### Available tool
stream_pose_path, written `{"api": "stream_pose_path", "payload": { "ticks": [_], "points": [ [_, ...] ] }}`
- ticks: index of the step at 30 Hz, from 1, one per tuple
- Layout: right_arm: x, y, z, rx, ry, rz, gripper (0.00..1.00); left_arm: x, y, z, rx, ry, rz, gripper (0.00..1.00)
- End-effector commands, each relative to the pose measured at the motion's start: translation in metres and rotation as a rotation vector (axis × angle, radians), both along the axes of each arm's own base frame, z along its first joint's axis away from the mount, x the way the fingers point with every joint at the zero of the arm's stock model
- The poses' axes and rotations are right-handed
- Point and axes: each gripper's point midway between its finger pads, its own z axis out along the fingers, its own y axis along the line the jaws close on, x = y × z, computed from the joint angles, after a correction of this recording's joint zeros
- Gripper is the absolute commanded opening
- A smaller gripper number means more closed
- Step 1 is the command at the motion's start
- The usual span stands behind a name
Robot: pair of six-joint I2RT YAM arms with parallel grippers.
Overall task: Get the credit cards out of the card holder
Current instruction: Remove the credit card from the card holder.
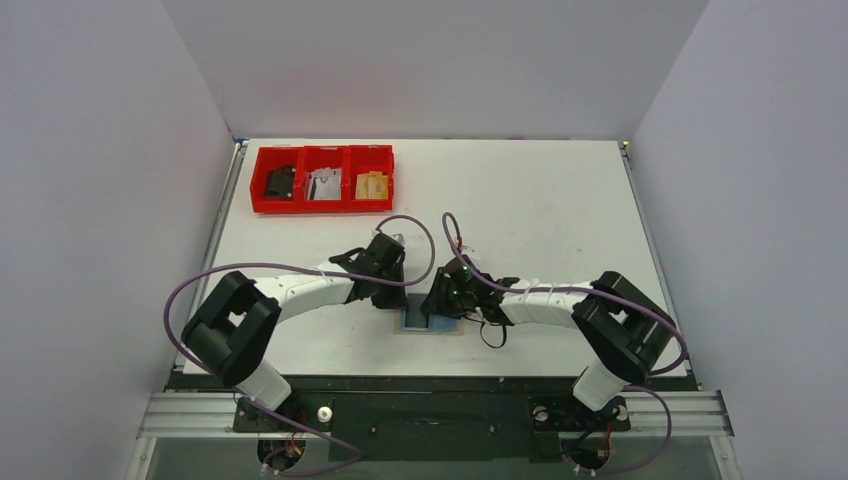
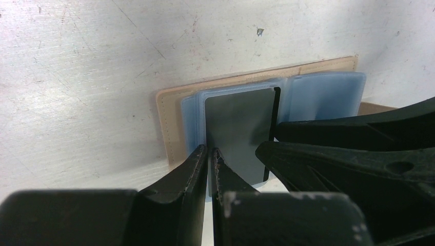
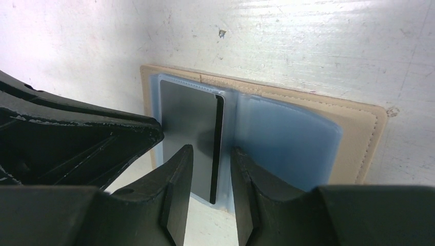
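The left gripper [image 2: 210, 160], jaws closed, is pinching the left edge of the pale blue pocket [image 2: 323, 97] while the right gripper [image 3: 211, 166], jaws apart, is straddling the dark card [image 3: 187, 113]. The card is lying in the tan card holder [image 3: 359, 123], open on the surface [image 3: 308, 41]. Thin, stiff and slick, the card likely needs edge grips.

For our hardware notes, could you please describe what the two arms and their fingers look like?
The left arm and right arm share white link segments between bulky black joint housings. A purple cable loops loosely along each. The right arm shows a small green light near its wrist. The fingers are matte black wedges tapering to narrow tips, with whitish scuffs.
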Motion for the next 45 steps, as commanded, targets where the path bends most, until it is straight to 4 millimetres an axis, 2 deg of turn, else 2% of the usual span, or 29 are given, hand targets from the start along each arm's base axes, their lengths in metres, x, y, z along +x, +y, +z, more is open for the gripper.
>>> {"api": "stream_pose_path", "payload": {
  "ticks": [1, 17, 29, 37, 45],
  "points": [
    [0.006, 0.001, -0.001, 0.031, -0.013, -0.017, 0.30, 0.000, -0.002, -0.005, 0.012, -0.011, -0.012, 0.05],
    [0.009, 0.001, 0.003, 0.097, -0.022, -0.020, 0.30, -0.006, -0.013, -0.014, -0.007, 0.019, 0.016, 0.04],
    [0.014, -0.009, 0.019, 0.291, -0.033, -0.062, 0.32, -0.009, -0.008, -0.026, 0.014, 0.051, 0.059, 0.00],
    [0.017, -0.015, 0.021, 0.422, -0.004, -0.116, 0.29, -0.011, -0.007, -0.031, 0.019, 0.068, 0.066, 0.00],
    [0.020, -0.019, 0.024, 0.489, -0.001, -0.148, 0.19, -0.012, -0.006, -0.033, 0.023, 0.072, 0.066, 0.00]
  ]
}}
